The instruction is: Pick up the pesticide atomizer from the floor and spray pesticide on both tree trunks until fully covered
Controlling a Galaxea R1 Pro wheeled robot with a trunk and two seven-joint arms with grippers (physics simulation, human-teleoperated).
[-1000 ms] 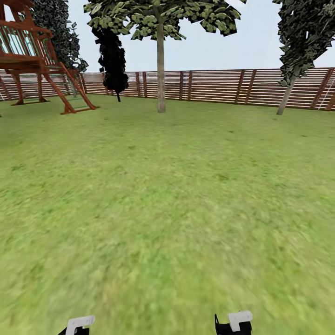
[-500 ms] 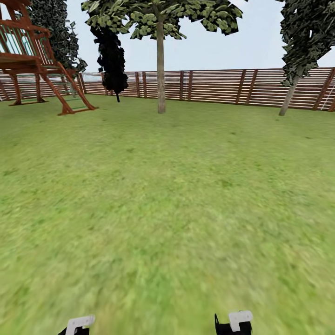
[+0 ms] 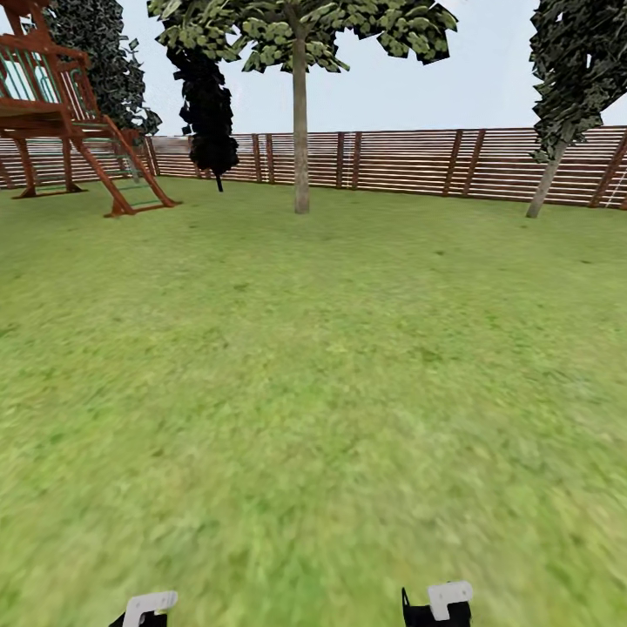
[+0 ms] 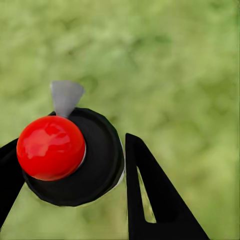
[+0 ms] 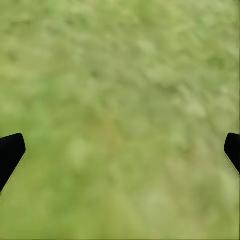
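Looking out from the head view, the garden lawn (image 3: 313, 392) spreads wide and green toward a brown slatted fence (image 3: 409, 161) that runs across the far side; a tree with a straight pale grey-brown tree trunk (image 3: 301, 131) stands near the middle of that far edge, its ragged green foliage high up; a second tree (image 3: 575, 78) rises at the far right with a leaning pale trunk (image 3: 545, 185) and dark grey-green foliage; both stand well away from the robot, and no specks can be made out on either trunk at this range; a thin-stemmed black tree (image 3: 207, 100) stands in front of the fence, left of the middle trunk, and a red-brown wooden play frame (image 3: 78, 113) with a slanted ladder sits at the far left.

At the lower edge of the head view the left tool (image 3: 146, 608) and the right tool (image 3: 440, 603) show only as white and black tips above the grass; in the left wrist view the left tool (image 4: 75, 175) is clamped on the pesticide atomizer (image 4: 75, 157), seen from above as a black round body with a glossy red ball top and a small grey nozzle, blurred grass beneath; in the right wrist view the right tool (image 5: 120, 152) has its black fingertips (image 5: 10, 152) far apart at opposite edges, nothing between them but blurred grass.
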